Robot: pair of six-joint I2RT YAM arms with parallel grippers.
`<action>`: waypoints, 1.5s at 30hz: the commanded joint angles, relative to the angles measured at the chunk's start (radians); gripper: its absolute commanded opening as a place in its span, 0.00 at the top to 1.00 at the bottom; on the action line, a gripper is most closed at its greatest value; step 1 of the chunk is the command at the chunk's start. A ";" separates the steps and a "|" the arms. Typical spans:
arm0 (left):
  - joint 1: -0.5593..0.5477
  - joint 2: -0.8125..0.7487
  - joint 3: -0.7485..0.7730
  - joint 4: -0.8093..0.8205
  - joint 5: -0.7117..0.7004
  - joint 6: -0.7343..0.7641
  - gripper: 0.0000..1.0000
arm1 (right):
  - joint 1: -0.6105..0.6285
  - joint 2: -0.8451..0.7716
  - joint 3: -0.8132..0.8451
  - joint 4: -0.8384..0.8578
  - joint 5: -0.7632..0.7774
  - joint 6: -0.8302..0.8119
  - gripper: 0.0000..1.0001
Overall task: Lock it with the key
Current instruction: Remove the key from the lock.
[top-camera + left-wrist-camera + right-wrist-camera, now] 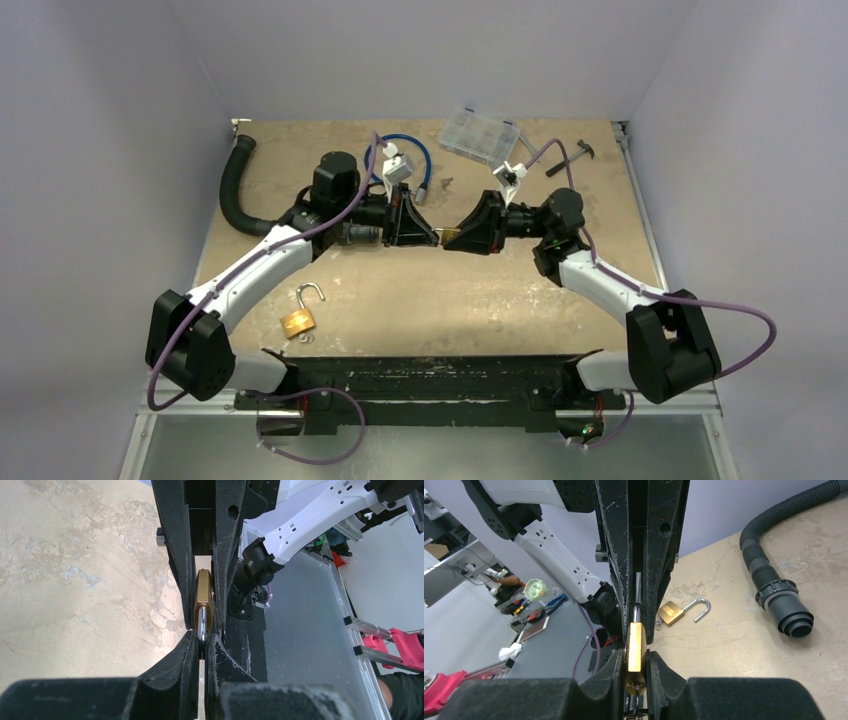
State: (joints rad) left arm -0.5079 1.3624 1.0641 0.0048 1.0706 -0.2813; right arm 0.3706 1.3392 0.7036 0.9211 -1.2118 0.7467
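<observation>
Padlock (446,238) of brass with a steel shackle, pinched between two arms.
Top view: the left gripper (434,238) and right gripper (454,240) meet tip to tip over the tan table (420,300), the padlock clamped between them; a second brass padlock (300,316), its shackle swung out, lies near the left arm, and a black corrugated hose (236,190) curves at the far left. Left wrist view: the left fingers (172,672) are closed on the silver shackle, the brass body reaching into the other pair. Right wrist view: the right fingers (609,672) grip the brass body, shackle pointing away; whether a key sits in it I cannot tell.
</observation>
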 commanded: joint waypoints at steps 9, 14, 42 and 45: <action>0.051 -0.043 0.011 0.015 -0.015 0.053 1.00 | -0.157 -0.078 0.045 0.025 -0.141 -0.021 0.40; 0.051 -0.039 0.007 -0.003 0.012 0.082 1.00 | -0.168 -0.131 0.122 -0.459 -0.104 -0.399 0.40; -0.009 -0.003 0.024 -0.079 0.006 0.146 1.00 | -0.065 -0.126 0.261 -1.037 -0.044 -0.904 0.89; -0.009 -0.003 0.025 -0.083 0.001 0.149 1.00 | -0.065 -0.126 0.262 -1.038 -0.053 -0.902 1.00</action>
State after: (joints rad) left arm -0.5156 1.3617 1.0641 -0.1005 1.0615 -0.1596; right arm 0.2993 1.2259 0.9314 -0.1123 -1.2472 -0.1398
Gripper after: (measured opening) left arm 0.063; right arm 0.062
